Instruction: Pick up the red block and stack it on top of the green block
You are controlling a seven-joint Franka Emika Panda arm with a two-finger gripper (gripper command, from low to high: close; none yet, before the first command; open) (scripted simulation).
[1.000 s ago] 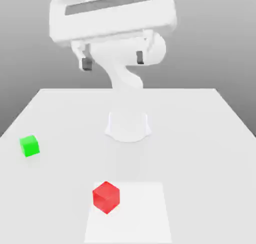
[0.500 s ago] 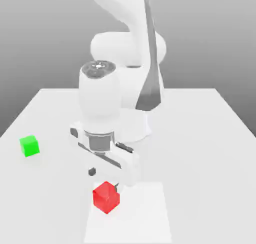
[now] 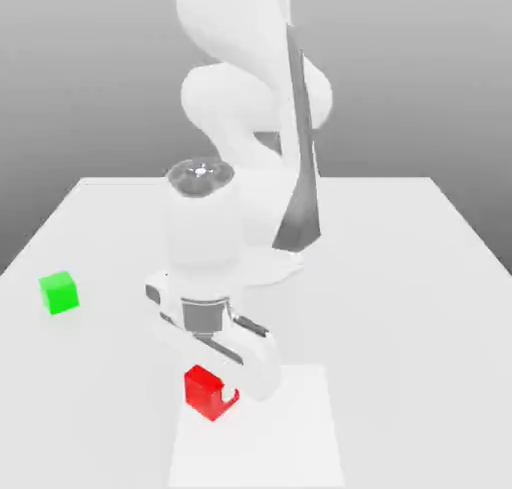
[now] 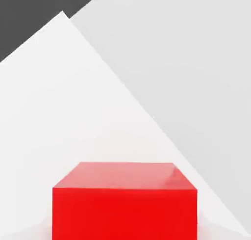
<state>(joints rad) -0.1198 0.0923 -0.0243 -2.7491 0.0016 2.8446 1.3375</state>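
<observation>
The red block [image 3: 203, 394] is held just above the white table [image 3: 400, 277] near its front edge, partly covered by my hand. My gripper [image 3: 212, 385] has come down over the block and is shut on it; one white finger [image 3: 232, 393] presses against the side that faces the exterior view's right. The block is slightly off the table. In the hand view the red block [image 4: 125, 204] is very close. The green block [image 3: 59, 293] stands alone far off toward the exterior view's left, well apart from the gripper.
The arm's white base [image 3: 275, 262] rises at the table's middle back, behind the hand. A slightly lighter square patch [image 3: 295, 437] marks the table under and beside the red block. Bare table lies between the two blocks.
The hand dropped from high above the table onto the red block, and its fingers closed on the block. The red block has risen slightly; the green block has not moved.
</observation>
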